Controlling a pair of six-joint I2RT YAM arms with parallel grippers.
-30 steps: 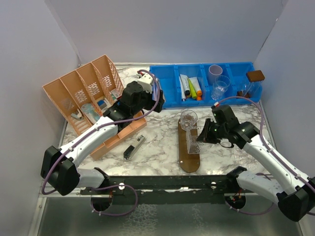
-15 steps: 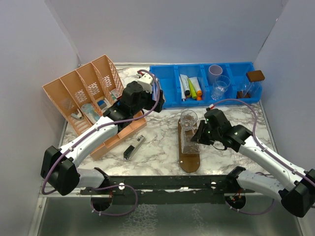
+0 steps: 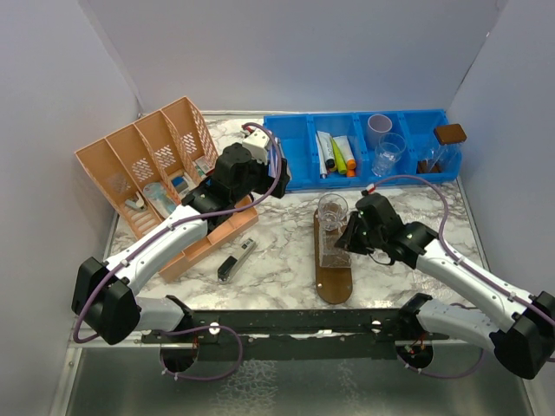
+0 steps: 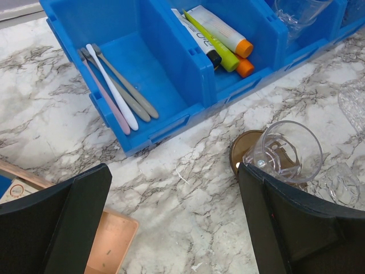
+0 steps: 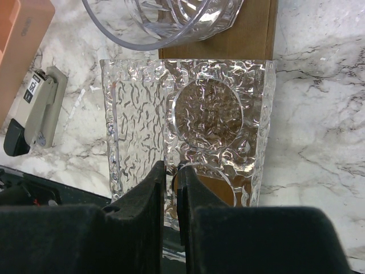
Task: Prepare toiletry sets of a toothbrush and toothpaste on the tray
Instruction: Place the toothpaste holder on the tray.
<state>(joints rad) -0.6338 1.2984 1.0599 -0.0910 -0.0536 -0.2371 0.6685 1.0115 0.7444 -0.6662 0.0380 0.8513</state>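
The dark brown tray lies on the marble in the middle. A round clear tumbler stands on its far end, empty. My right gripper is shut on the wall of a textured clear rectangular holder, which sits over the tray next to the round tumbler. My left gripper is wide open and empty above the marble, near the blue bin. In the bin lie several toothbrushes and toothpaste tubes, one lime green.
The orange divided basket stands at the left, under my left arm. A grey and black stapler lies on the marble left of the tray. More clear tumblers and a brown-lidded container sit in the bin's right compartments.
My right gripper has moved left, bringing the textured holder further over the tray. The left arm has not moved.
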